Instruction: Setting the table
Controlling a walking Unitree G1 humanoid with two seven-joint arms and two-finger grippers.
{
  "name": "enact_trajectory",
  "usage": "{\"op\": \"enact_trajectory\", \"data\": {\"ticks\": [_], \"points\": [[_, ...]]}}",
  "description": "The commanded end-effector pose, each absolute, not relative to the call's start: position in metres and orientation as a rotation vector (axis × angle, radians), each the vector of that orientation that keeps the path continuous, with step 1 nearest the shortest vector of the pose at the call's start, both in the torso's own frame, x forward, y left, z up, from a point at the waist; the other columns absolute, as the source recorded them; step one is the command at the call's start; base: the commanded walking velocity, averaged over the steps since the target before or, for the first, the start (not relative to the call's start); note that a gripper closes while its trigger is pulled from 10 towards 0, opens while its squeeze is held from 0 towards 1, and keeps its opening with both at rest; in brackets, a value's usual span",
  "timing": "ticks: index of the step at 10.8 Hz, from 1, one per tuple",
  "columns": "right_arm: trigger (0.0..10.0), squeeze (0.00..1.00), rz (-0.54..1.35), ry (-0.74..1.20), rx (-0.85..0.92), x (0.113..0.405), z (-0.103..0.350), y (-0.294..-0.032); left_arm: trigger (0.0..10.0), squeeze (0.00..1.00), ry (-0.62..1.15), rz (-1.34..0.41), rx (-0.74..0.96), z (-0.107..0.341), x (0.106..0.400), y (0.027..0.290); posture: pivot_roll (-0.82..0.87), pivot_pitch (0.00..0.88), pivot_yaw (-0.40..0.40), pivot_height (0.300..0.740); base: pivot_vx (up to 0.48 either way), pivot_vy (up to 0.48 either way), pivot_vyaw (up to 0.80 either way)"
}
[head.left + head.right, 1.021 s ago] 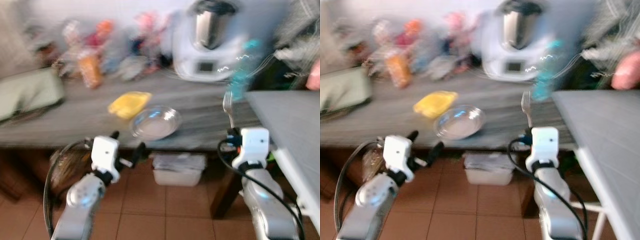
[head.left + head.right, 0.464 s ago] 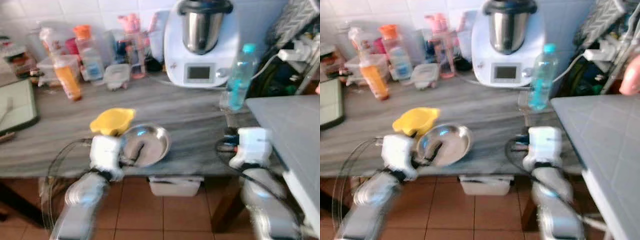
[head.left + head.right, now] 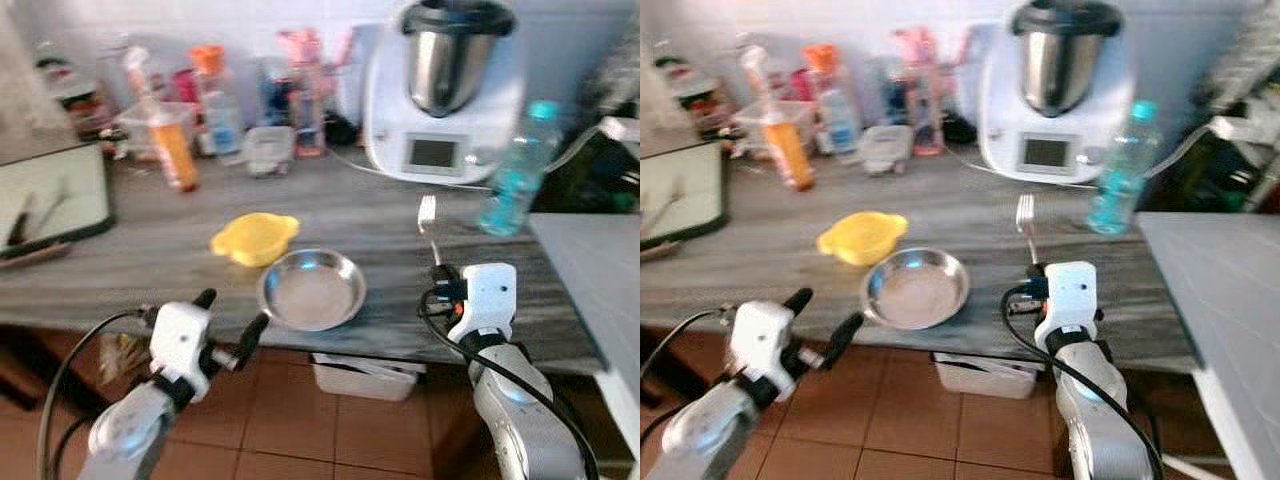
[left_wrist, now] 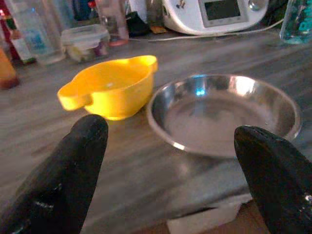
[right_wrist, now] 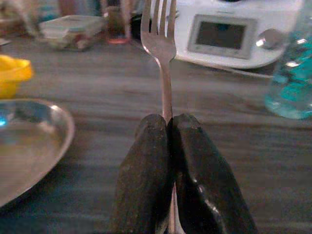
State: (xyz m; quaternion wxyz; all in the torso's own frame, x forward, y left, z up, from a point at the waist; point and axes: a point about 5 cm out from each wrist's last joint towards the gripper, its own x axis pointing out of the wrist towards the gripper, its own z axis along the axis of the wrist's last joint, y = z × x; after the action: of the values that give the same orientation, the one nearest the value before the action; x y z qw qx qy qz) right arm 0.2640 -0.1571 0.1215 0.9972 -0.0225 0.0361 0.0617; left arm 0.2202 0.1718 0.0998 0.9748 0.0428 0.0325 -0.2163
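The right hand (image 5: 168, 131) is clamped tight on a fork (image 3: 427, 215), which stands upright with its tines up, right of centre in the head views, over the front part of the grey table (image 3: 150, 260). The left hand (image 3: 228, 325) hangs at lower left, just off the table's front edge, its fingers (image 4: 63, 170) spread wide and holding nothing; its wrist view looks straight at the steel plate (image 3: 311, 290) and the yellow bowl (image 3: 255, 238) just behind it, the two close together, whether touching I cannot tell. The step in hand looks like laying the cutlery: the plate is already down near the front edge. Next, the fork probably needs lowering and tipping flat onto the bare table just beside the plate, on its right, before the grip lets go
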Motion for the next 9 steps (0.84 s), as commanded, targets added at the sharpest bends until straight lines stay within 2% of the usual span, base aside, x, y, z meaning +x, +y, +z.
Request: {"op": "enact_trajectory", "data": {"ticks": [1,8,9], "points": [[10.0,0.0,0.166,0.08,-0.029,0.263,0.122,-0.151,10.0,0.0,0.063,-0.454,0.097,0.103,0.219,0.175,0.04,0.005,0.041,0.74,0.0,0.0,0.0],[10.0,0.0,0.157,0.272,0.14,0.28,0.109,-0.137,10.0,0.0,0.078,-0.5,0.1,0.095,0.221,0.172,0.05,0.0,0.035,0.74,0.0,0.0,0.0],[10.0,0.0,0.169,0.39,0.161,0.277,0.1,-0.136,10.0,0.0,0.056,-0.506,0.102,0.105,0.221,0.171,0.05,0.0,0.03,0.74,0.0,0.0,0.0]]}}
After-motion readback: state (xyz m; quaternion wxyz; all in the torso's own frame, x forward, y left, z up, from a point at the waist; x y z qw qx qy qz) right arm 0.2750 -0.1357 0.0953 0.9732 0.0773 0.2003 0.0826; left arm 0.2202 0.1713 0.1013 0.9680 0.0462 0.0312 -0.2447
